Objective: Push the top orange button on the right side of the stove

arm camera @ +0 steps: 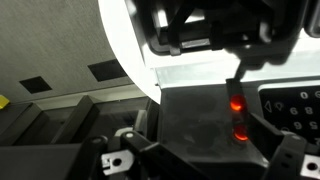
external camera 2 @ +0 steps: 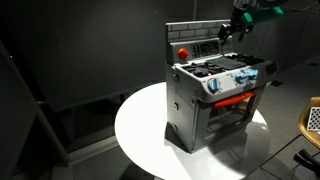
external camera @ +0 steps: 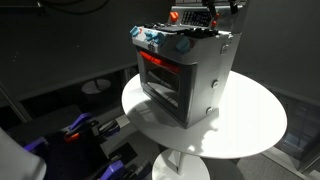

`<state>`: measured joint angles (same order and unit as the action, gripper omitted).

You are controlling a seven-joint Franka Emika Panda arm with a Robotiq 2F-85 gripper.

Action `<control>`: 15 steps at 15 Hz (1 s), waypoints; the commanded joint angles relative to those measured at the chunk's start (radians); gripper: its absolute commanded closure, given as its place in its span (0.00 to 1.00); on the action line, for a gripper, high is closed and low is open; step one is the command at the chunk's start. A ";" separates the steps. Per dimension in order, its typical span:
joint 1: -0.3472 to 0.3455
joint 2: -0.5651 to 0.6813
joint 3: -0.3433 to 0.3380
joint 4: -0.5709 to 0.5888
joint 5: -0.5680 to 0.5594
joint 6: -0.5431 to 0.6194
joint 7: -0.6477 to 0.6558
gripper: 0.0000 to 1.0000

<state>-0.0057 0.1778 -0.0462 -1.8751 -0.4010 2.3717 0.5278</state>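
Note:
The silver-grey toy stove (external camera: pixel 185 75) stands on a round white table in both exterior views (external camera 2: pixel 215 100); its door glows red and blue-and-white knobs run along the front. My gripper (external camera: pixel 203 22) hangs over the upright back panel at the stove's far end (external camera 2: pixel 228 32). In the wrist view the fingers (arm camera: pixel 240 78) stand apart with a gap between them. One tip is close to the upper of two glowing orange buttons (arm camera: pixel 234 103) on the dark panel. The lower orange button (arm camera: pixel 241 131) sits just beneath. I cannot tell whether the tip presses the button.
The white table (external camera: pixel 250 125) has bare surface around the stove (external camera 2: pixel 140 130). A red round control (external camera 2: pixel 183 52) sits at the other end of the back panel. Dark walls and floor surround the table, with clutter low down (external camera: pixel 85 128).

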 commanded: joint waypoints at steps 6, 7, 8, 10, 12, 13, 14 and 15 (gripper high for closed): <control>0.029 0.025 -0.025 0.058 0.038 -0.056 -0.018 0.00; 0.028 0.011 -0.022 0.051 0.054 -0.074 -0.028 0.00; 0.028 0.000 -0.020 0.046 0.068 -0.089 -0.036 0.00; 0.025 -0.034 -0.012 0.032 0.104 -0.133 -0.066 0.00; 0.022 -0.074 -0.003 0.020 0.152 -0.185 -0.109 0.00; 0.020 -0.094 0.002 0.016 0.183 -0.215 -0.138 0.00; 0.019 -0.116 0.007 0.013 0.211 -0.252 -0.165 0.00; 0.018 -0.135 0.011 0.013 0.236 -0.286 -0.191 0.00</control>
<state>0.0178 0.1145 -0.0490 -1.8462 -0.2370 2.1769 0.4184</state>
